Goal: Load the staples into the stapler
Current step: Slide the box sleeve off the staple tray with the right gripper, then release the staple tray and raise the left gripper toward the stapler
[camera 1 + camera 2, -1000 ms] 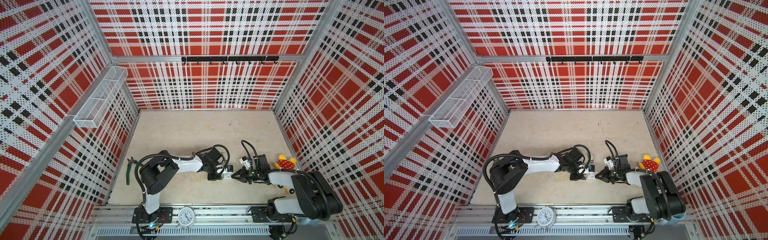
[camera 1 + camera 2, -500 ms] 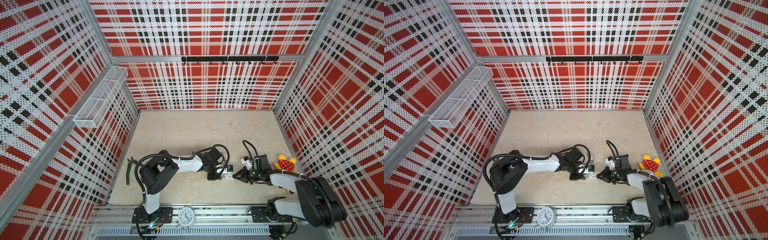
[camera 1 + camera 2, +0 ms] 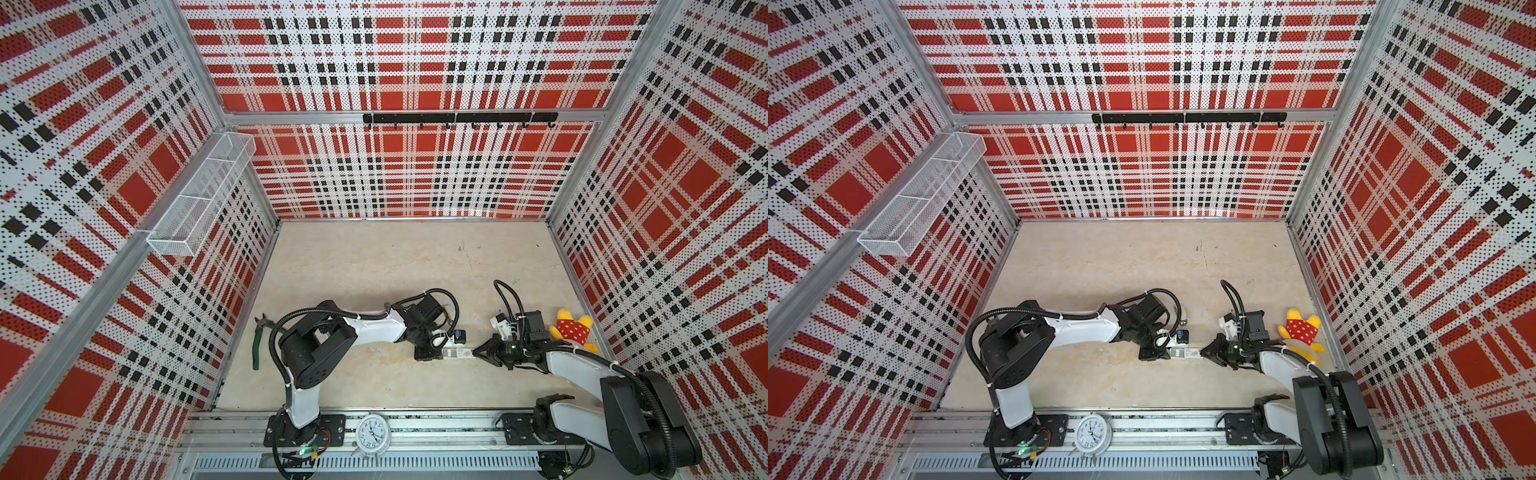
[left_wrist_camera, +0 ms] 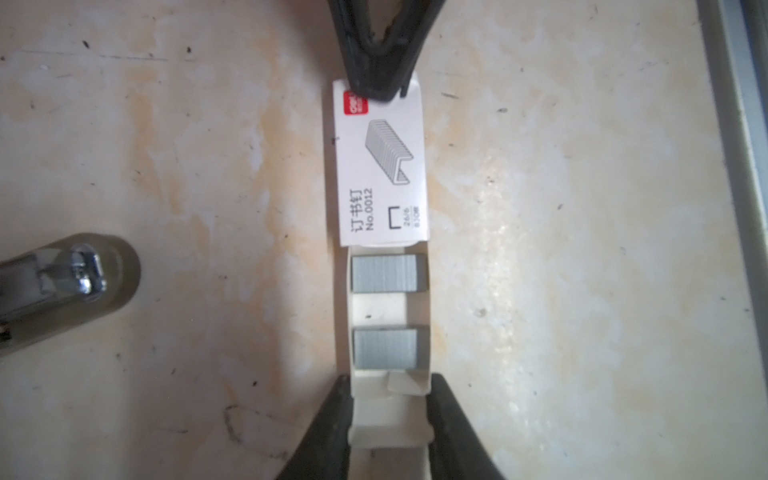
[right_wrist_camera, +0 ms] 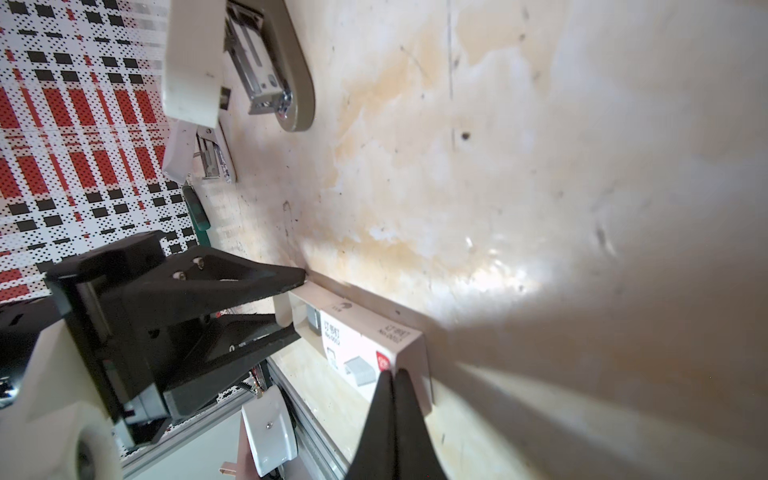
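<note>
My left gripper point(image 4: 388, 399) is shut on the end of a small white cardboard tray point(image 4: 388, 309), one finger on each side wall. The tray is slid partly out of a printed white sleeve point(image 4: 380, 166). Two grey blocks of staples point(image 4: 384, 272) lie in the bared part of the tray. My right gripper point(image 5: 392, 374) is shut, its tips pressed against the sleeve's point(image 5: 365, 349) far end. In both top views the box lies on the floor between the left gripper point(image 3: 434, 353) and the right gripper point(image 3: 478, 352). The stapler point(image 5: 266, 70) lies open nearby, its magazine showing.
A yellow plush toy point(image 3: 573, 330) in a red dotted dress lies by the right wall. Green-handled pliers point(image 3: 259, 340) lie by the left wall. A white clock point(image 3: 373, 432) stands on the front rail. A wire basket point(image 3: 203, 195) hangs on the left wall.
The right arm's elbow has swung a little toward the right wall. Both grippers have stayed at the staple box.
</note>
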Action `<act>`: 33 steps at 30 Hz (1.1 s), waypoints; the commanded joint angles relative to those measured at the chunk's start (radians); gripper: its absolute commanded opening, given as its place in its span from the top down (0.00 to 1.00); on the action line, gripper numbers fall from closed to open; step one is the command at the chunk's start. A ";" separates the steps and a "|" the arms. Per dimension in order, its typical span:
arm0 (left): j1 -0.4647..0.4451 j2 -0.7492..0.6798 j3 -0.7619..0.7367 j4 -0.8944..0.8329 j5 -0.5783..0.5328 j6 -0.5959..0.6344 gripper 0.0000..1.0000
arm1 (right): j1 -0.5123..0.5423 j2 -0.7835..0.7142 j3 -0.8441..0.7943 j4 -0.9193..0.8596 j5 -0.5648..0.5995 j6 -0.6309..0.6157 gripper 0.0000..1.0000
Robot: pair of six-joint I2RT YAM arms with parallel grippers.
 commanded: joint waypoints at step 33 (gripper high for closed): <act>0.006 0.004 -0.007 -0.083 -0.058 0.002 0.47 | -0.024 -0.241 -0.006 -0.138 0.199 0.016 0.66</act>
